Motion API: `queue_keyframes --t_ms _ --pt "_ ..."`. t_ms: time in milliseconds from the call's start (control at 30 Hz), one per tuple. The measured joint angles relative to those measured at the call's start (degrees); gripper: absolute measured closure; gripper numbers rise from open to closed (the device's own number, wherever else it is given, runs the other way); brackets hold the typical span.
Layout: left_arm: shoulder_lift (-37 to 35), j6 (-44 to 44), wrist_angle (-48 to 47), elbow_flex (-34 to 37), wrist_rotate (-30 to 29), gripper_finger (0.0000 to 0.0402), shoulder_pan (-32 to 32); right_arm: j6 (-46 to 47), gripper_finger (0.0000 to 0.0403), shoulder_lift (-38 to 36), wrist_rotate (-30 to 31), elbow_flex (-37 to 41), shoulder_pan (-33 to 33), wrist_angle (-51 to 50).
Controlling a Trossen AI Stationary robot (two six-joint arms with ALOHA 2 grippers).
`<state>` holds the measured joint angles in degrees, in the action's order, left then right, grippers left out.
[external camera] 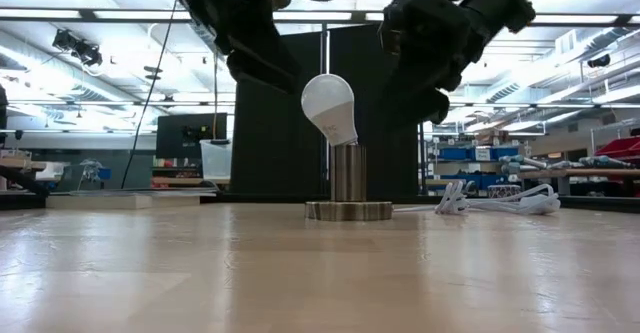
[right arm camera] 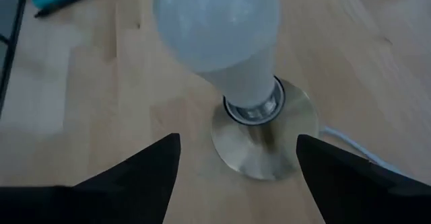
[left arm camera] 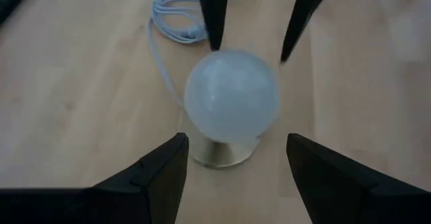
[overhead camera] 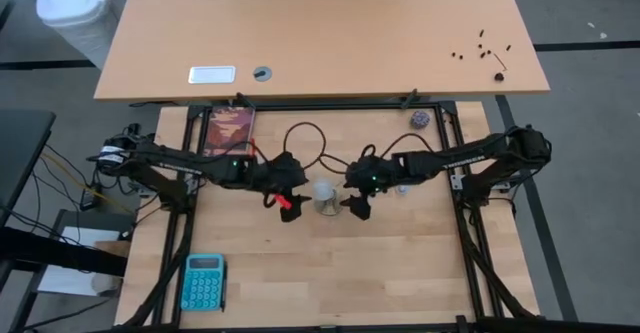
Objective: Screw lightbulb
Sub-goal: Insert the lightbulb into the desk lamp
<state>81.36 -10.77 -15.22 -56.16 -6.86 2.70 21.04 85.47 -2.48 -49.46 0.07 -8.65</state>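
One lightbulb (external camera: 329,106) was in play, one socket (external camera: 348,186) under it, one white cord (external camera: 490,203) trailing off along the wood, and two grippers flanking the action near the middle of the table (overhead camera: 400,263). The bulb sat with its screw base down in the socket's upright metal tube and its white globe up, but not straight: in the low view its long axis leaned, the globe tipped over to the left of that picture while the neck ran down into the tube. From the right wrist camera the same lean showed, the glass slanting away from the round metal disc beneath it. The left gripper (overhead camera: 288,205) hung just beside the bulb on one side, its two dark fingers (left arm camera: 148,180) spread apart with the globe sitting ahead of the gap, nothing pinched between them. The right gripper (overhead camera: 357,207) was just on the other side, fingers (right arm camera: 141,173) also parted wide, the bulb and socket framed between them and no contact with the glass visible. So both tools stood open and empty, and the bulb was held only by the socket. Elsewhere, counted off: one teal calculator (overhead camera: 203,281) down by the near left corner, one small ball (overhead camera: 419,119) at the far right edge, one book (overhead camera: 231,131) at the far left.
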Motion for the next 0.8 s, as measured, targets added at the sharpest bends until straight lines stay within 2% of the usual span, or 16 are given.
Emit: queue_keyframes --t_ms 67,233,400,500,667,800 --pt "0.0 -1.4 -0.4 -0.6 2.2 0.0147 -0.9 0.8 0.0096 0.6 1.4 1.4 0.4 1.7" --pt "0.0 -1.8 -1.5 -2.4 3.1 0.0136 -2.1 3.7 0.0096 1.7 4.8 4.4 0.3 7.3" --pt "0.1 -3.1 -1.6 -2.5 4.8 0.0102 -2.4 5.0 0.0096 2.7 5.8 6.9 0.5 12.3" --pt "0.1 -3.1 -1.8 -2.5 6.2 0.0079 -2.3 5.0 0.0096 3.5 5.8 7.3 1.1 12.0" --pt "0.1 -1.4 -2.0 -2.5 5.9 0.005 -2.3 5.0 0.0096 5.2 6.2 7.3 3.0 14.8" --pt "0.1 -1.2 -1.7 -2.5 5.3 0.0044 -2.3 5.6 0.0096 8.4 8.9 7.3 4.5 20.1"
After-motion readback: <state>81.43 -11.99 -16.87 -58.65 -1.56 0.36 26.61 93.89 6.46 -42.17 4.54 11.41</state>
